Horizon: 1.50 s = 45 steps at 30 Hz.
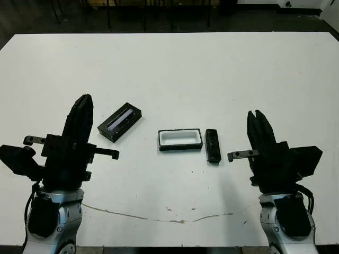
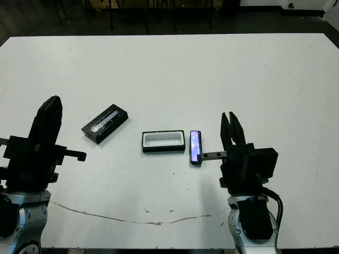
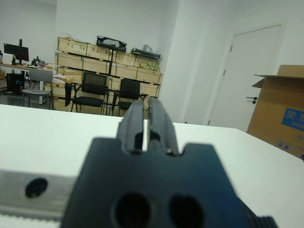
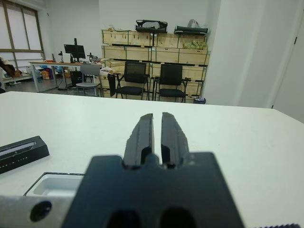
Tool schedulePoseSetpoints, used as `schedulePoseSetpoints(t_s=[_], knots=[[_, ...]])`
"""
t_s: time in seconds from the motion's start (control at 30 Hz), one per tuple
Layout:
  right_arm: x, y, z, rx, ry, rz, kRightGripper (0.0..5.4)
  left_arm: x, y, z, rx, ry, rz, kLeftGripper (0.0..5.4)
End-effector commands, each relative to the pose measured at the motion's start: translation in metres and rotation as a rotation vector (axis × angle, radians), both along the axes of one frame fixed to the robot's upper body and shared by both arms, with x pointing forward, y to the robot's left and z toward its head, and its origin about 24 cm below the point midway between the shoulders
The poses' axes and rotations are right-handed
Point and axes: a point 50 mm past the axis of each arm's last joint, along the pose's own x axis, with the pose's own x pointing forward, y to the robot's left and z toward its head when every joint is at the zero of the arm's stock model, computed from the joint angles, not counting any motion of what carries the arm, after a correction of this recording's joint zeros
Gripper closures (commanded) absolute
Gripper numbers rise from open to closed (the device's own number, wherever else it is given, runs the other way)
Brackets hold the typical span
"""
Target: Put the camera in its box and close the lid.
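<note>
The box [image 1: 180, 139], a shallow black tray with a white lining, lies open-topped at the table's middle. Just right of it lies the camera [image 2: 195, 147], a slim black bar with a bluish screen facing up. The lid [image 1: 120, 122], black with a shiny strip, rests at an angle to the left of the box. My left gripper [image 1: 85, 100] hovers left of the lid, fingers together and empty. To the right of the camera, my right gripper [image 1: 256, 115] is shut and empty too. In the right wrist view the lid [image 4: 21, 152] and box [image 4: 57, 185] show beside that gripper [image 4: 157, 116].
The white table [image 1: 175, 69] stretches wide behind the objects. A thin brown crack line [image 1: 159, 218] runs along its near part. Beyond the table, the wrist views show chairs [image 4: 135, 78], wooden crates and a cardboard carton [image 3: 280, 111].
</note>
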Motion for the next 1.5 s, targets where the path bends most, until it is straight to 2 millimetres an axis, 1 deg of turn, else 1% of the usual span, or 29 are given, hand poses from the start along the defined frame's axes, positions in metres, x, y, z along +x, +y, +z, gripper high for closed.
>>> schedulePoseSetpoints(t_s=[0.03, 0.47, 0.57, 0.63, 0.67, 0.83, 1.07, 1.3, 1.5], knots=[[-0.006, -0.005, -0.014, -0.013, 0.083, -0.019, 5.39, -0.019, 0.008, -0.034, 0.003, 0.198, 0.059, 5.4], [-0.006, -0.003, -0.014, -0.024, 0.107, -0.026, 5.39, -0.017, 0.007, -0.034, 0.005, 0.195, 0.055, 5.4], [-0.007, -0.001, -0.014, -0.085, 0.138, -0.03, 5.39, -0.017, 0.007, -0.034, 0.011, 0.194, 0.052, 5.4], [-0.009, 0.003, -0.015, -0.099, 0.157, -0.02, 5.39, -0.017, 0.007, -0.034, 0.011, 0.193, 0.047, 5.4], [-0.009, 0.005, -0.016, -0.098, 0.17, -0.011, 5.3, -0.017, 0.007, -0.033, 0.009, 0.195, 0.046, 5.4], [-0.01, 0.015, -0.024, -0.092, 0.254, 0.016, 4.65, -0.016, 0.005, -0.034, 0.008, 0.186, 0.039, 5.4], [-0.008, 0.025, -0.033, -0.064, 0.317, 0.037, 3.44, -0.016, 0.005, -0.034, 0.004, 0.193, 0.041, 5.4], [-0.006, 0.028, -0.04, -0.051, 0.343, 0.03, 2.21, -0.016, 0.006, -0.033, 0.01, 0.181, 0.034, 5.4], [-0.005, 0.027, -0.047, -0.05, 0.372, 0.024, 1.18, -0.016, 0.006, -0.032, 0.006, 0.191, 0.033, 5.4]])
